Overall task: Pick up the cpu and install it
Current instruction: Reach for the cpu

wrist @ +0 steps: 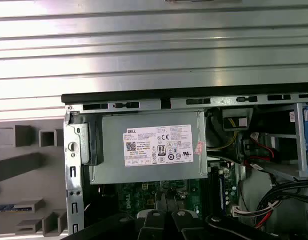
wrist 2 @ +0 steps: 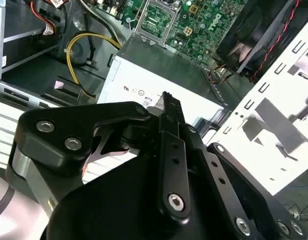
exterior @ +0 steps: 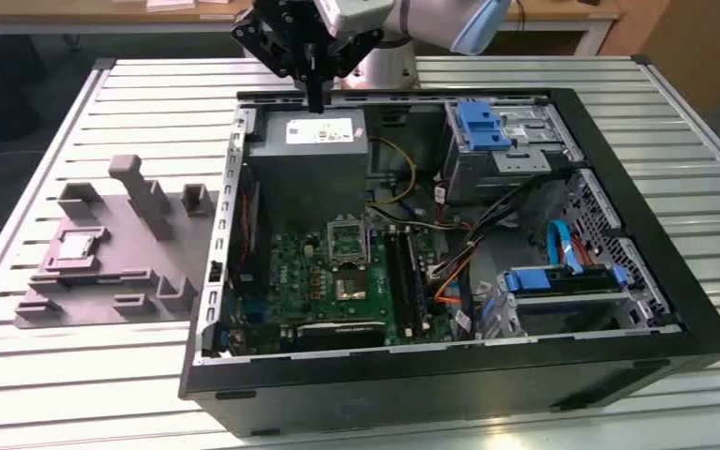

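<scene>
Arm pose: gripper (exterior: 320, 105) hangs over the far edge of the open computer case (exterior: 460, 375), tip pointing down. It is in line with the far rim of the power supply (exterior: 316, 159). The height above it cannot be judged.

Fingers (wrist 2: 170, 112): pressed together as one dark bar in the exterior view and second wrist view, with nothing between them.

The cpu (exterior: 76, 246) lies flat in a square recess of the grey fixture (exterior: 110, 281), top face uncovered. The fixture rests on the slatted metal surface (exterior: 85, 375), on the exterior view's left of the case. The cpu is well apart from the gripper.

Edges:
- The fixture's case-side edge sits just beside the case's outer wall.
- Upright posts (exterior: 142, 192) stand on the fixture between the recess and the case.

Inside the case:
- The metal-framed socket (exterior: 349, 236) is on the green motherboard (exterior: 316, 291), just on the near side of the power supply.
- A yellow cable (exterior: 400, 173) and drive cage with blue trim (exterior: 483, 127) crowd the exterior view's right side.
- The first wrist view looks down on the power supply label (wrist: 159, 145) and the case's far wall (wrist: 194, 92), with bare surface slats beyond.
</scene>
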